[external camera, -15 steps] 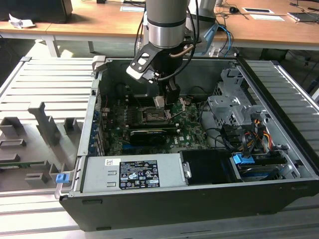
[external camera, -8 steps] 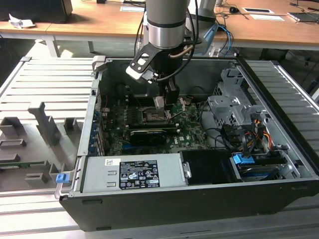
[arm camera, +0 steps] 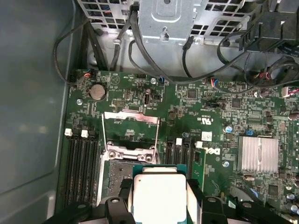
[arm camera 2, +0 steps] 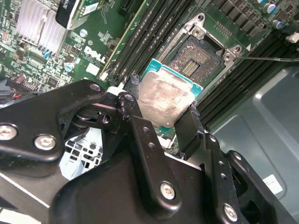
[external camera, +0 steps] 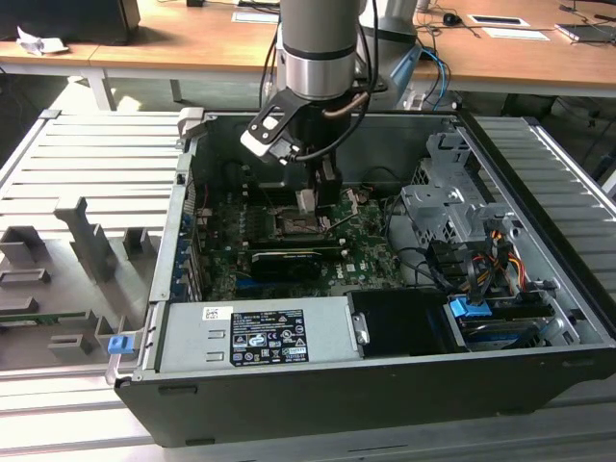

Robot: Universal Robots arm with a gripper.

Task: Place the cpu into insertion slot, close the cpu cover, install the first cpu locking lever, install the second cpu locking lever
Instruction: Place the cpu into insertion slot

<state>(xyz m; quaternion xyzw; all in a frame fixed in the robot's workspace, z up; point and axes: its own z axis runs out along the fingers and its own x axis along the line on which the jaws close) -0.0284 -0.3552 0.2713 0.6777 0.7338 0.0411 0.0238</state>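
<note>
My gripper point(arm camera 2: 162, 106) is shut on the cpu point(arm camera 2: 161, 95), a silver-faced square chip with a teal-green edge, pinched at two opposite sides by the black fingers point(arm camera 2: 189, 123). The chip hangs a little above the board, beside and partly over the insertion slot point(arm camera 2: 197, 57), whose dark pin field lies bare. In the first wrist view the cpu point(arm camera: 159, 191) sits between the fingertips, with the insertion slot point(arm camera: 117, 170) just past it and the cpu cover point(arm camera: 131, 125) swung up open behind it. In the exterior view the gripper point(external camera: 310, 200) hovers over the insertion slot point(external camera: 295, 228) inside the case.
The open computer case point(external camera: 539, 289) surrounds the green motherboard point(arm camera: 210, 107). Black memory slots point(arm camera: 81, 165) flank the socket. A finned heatsink point(arm camera: 258, 154), a long black card point(external camera: 287, 262), a drive cage point(external camera: 448, 207) with cables and the power supply point(external camera: 260, 332) stand nearby.
</note>
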